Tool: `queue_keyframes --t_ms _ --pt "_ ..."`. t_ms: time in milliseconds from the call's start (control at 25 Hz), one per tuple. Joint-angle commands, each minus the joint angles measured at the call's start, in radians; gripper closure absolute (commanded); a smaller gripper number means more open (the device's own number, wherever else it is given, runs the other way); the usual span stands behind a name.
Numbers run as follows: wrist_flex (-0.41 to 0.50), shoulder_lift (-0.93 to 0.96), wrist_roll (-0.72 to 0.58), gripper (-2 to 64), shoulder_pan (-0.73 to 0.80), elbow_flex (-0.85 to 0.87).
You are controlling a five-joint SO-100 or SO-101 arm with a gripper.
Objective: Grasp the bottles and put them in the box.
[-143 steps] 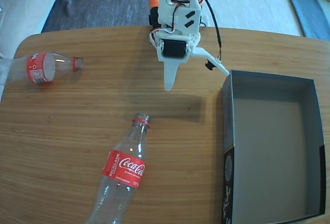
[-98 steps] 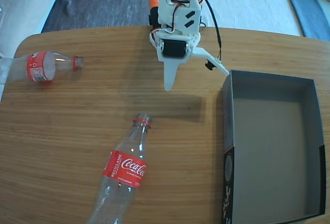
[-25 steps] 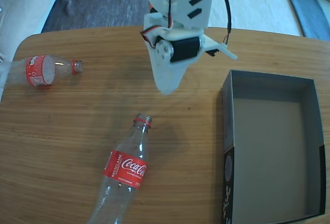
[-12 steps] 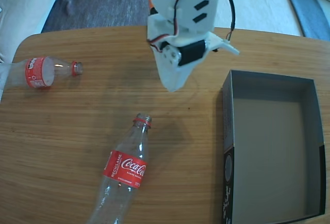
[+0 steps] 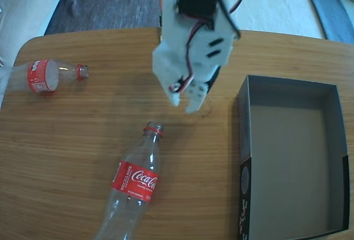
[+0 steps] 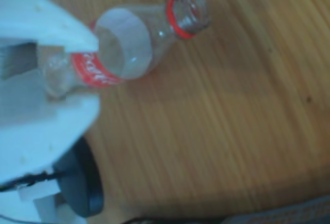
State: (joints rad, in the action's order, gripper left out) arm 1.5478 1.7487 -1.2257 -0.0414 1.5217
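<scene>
Fixed view: empty, slightly parted claw [image 5: 183, 105] above near bottle's [image 5: 133, 182] neck, apart.

Two bottles [image 5: 131, 187] [image 5: 47, 74], one box [image 5: 293, 157], one hand [image 5: 185, 103]

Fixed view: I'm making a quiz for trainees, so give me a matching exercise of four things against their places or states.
Things:
1. near bottle
2. far bottle
3. box
4. pincer

Places or states:
A. raised above the table's middle, holding nothing
B. at the table's left edge
C. on the right, nothing inside
D. lying at the bottom, neck pointing up the picture

Pairs: 1-D, 2-B, 3-C, 4-A
</scene>
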Motion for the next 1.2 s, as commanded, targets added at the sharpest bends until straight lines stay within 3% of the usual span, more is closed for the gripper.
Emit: queue_keyframes --t_ms 0,200,320,400,600,920,1160 --pt "0.014 -0.005 -0.012 35.9 -0.009 -0.02" --pt "0.043 -0.012 -0.011 16.8 -0.063 -0.018" --pt "0.026 -0.02 -0.011 10.3 -0.094 0.002" --pt "-0.02 -0.046 -0.018 10.1 -0.118 0.029" --pt "-0.13 -0.081 -0.193 10.2 -0.175 0.087" --pt "-0.187 -0.092 -0.407 10.2 -0.252 0.129" --pt "-0.373 -0.094 -0.434 10.2 -0.249 0.244"
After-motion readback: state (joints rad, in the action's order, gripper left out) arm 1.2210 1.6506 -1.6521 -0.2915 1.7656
